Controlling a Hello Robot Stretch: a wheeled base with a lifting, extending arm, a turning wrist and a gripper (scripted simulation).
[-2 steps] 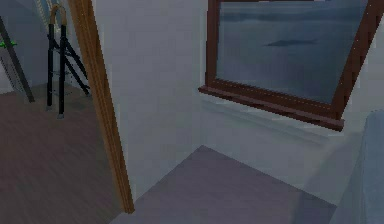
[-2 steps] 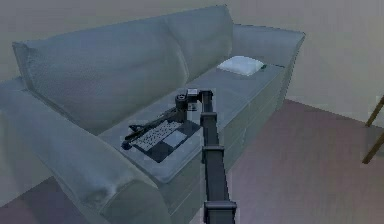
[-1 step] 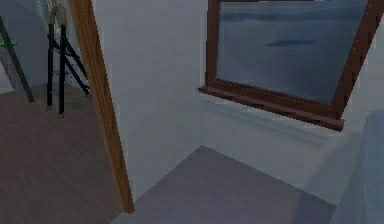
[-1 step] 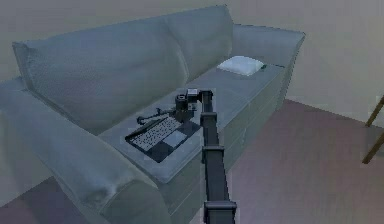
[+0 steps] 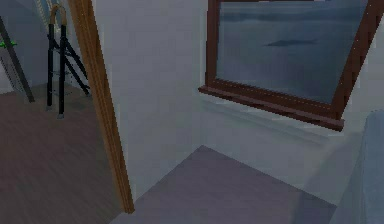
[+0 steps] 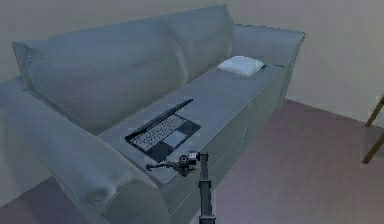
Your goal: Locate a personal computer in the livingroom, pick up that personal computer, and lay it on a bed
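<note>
Arm side view: laptop [image 6: 163, 131] lies on sofa [image 6: 110, 70], near the hand [image 6: 154, 167].

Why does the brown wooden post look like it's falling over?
Forward view: the wooden post leans only in the picture, nothing is falling. Arm side view: soft, even light on the sofa; the dark laptop stands out, no glare on it.
</note>
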